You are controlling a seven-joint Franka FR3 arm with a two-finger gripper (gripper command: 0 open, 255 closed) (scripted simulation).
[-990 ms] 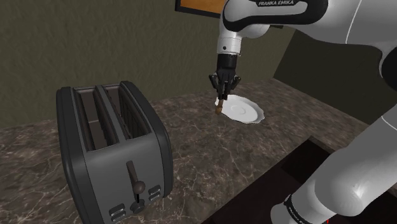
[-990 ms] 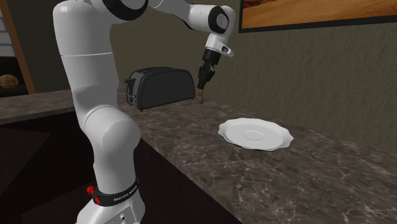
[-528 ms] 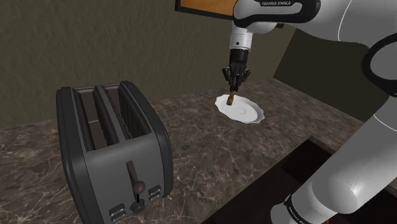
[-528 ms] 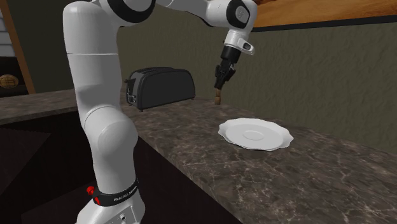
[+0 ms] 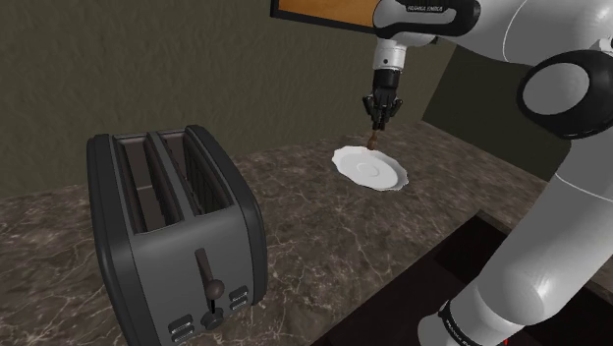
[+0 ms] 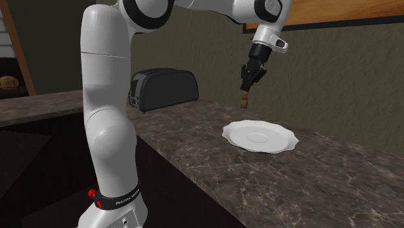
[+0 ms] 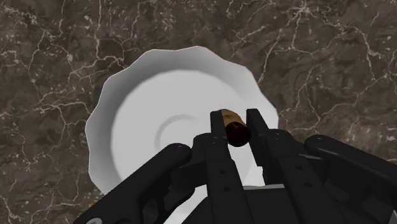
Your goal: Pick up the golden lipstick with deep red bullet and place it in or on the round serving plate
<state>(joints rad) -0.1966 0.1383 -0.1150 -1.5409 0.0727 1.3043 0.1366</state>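
gripper (image 5: pixel 376 124) shifted above plate (image 5: pixel 385 177) | arm outstretched, wrist pointing down | lipstick (image 7: pixel 233 126) clasped

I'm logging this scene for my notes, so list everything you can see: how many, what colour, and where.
dark marbled stone countertop: one, dark brown with pale veins, beneath everything.
round serving plate with scalloped rim: one, white, on the countertop.
golden-brown lipstick with dark red tip: one, in the air above the plate.
two-slot toaster: one, dark grey, on the countertop at the shoulder view's left.
framed picture: one, orange-brown, on the olive wall behind the countertop.
Franka arm: one, white with dark joints, reaching over the countertop.
two-finger gripper: one, black, shut on the lipstick.
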